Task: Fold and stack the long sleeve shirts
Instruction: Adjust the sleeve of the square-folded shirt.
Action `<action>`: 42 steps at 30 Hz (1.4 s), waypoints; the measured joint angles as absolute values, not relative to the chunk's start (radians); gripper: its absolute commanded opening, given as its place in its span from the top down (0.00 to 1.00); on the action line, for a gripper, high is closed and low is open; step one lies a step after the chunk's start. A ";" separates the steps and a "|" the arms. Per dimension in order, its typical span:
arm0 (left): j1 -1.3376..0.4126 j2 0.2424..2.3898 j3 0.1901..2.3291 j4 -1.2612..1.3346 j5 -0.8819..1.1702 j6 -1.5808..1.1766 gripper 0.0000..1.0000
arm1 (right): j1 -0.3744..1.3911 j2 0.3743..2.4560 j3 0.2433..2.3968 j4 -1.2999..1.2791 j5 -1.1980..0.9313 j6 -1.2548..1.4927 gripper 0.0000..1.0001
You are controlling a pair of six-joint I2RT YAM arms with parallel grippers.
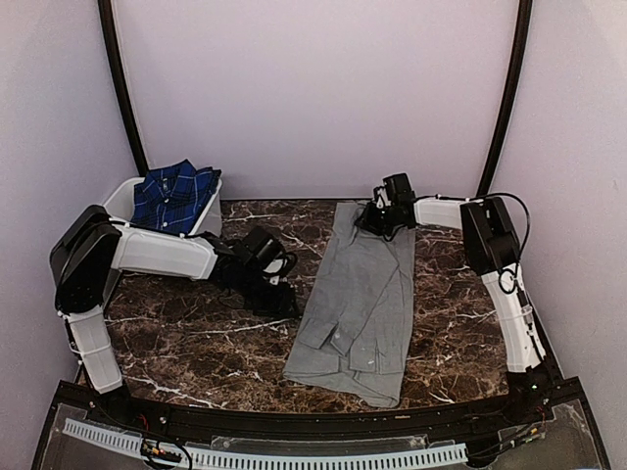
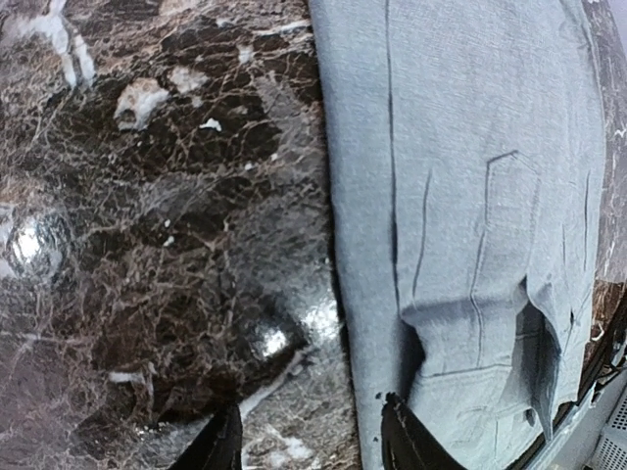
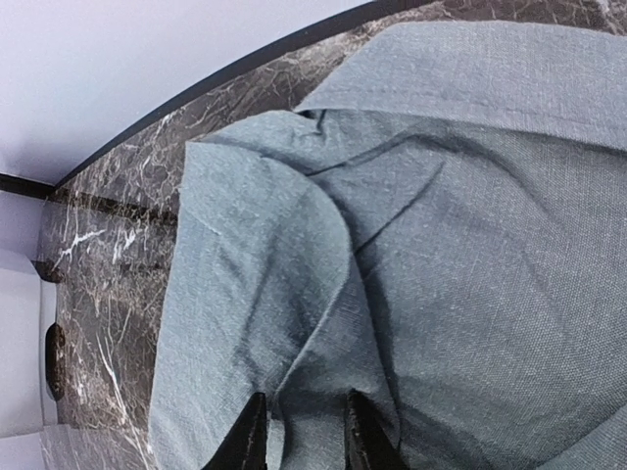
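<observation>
Top external view: well left of the grey shirt (image 1: 358, 304), the plaid shirt (image 1: 176, 194) sits in the tub (image 1: 120, 196). Our left claw (image 1: 282, 302) hangs open just beside the grey shirt's left edge, over the surface (image 1: 186, 333). Our right claw (image 1: 377, 223) straddles its far end; whether it is pinching, we cannot tell. We should catch both layers squarely, then fold evenly.

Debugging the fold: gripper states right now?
Left gripper: open, empty.
Right gripper: narrow gap over the grey button-up shirt; grip cannot be told.

white tub (image 1: 117, 199) far left, dark marble table (image 1: 196, 343)
</observation>
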State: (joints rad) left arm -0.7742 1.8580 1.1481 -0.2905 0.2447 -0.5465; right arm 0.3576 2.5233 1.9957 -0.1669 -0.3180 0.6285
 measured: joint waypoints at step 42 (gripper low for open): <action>-0.780 1.836 1.165 -0.299 0.329 -0.480 0.50 | 0.580 2.000 1.251 -0.061 -0.360 0.573 0.67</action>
State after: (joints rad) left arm -0.7795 1.8359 1.1648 -0.2985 0.3286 -0.4805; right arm 0.5797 1.9995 1.2507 -0.0608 -0.3599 0.5732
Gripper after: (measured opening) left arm 0.493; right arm 0.343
